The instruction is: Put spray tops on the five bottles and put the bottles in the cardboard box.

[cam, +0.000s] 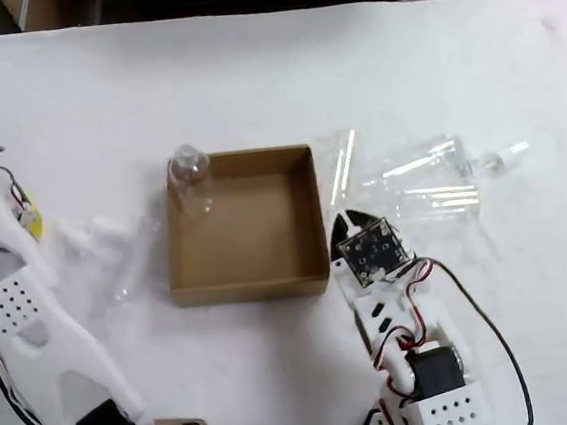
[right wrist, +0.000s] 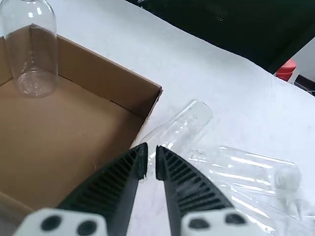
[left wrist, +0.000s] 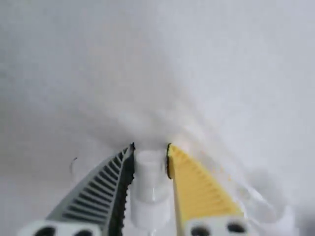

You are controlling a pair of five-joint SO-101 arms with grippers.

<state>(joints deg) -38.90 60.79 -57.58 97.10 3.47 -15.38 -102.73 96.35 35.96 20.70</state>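
Observation:
The cardboard box [cam: 251, 276] sits mid-table. One clear bottle [cam: 188, 170] stands upright in its far left corner, also seen as bottle [right wrist: 30, 46] against the box wall [right wrist: 108, 83]. My left gripper [left wrist: 150, 152], at the table's left side [cam: 22, 209], is shut on a white spray top [left wrist: 149, 184]. A faint clear bottle [left wrist: 246, 194] lies just beside it. My right gripper [right wrist: 151, 156] hangs by the box's right wall [cam: 356, 223], shut and holding nothing. Clear bottles [cam: 422, 164] [right wrist: 184, 123] lie right of the box, with another spray top [cam: 504, 156] beyond them.
A faint clear bottle [cam: 117, 259] lies between the left arm and the box. The white table [cam: 270, 73] has free room behind the box. Cables trail from the right arm's base [cam: 435, 379] at the front edge.

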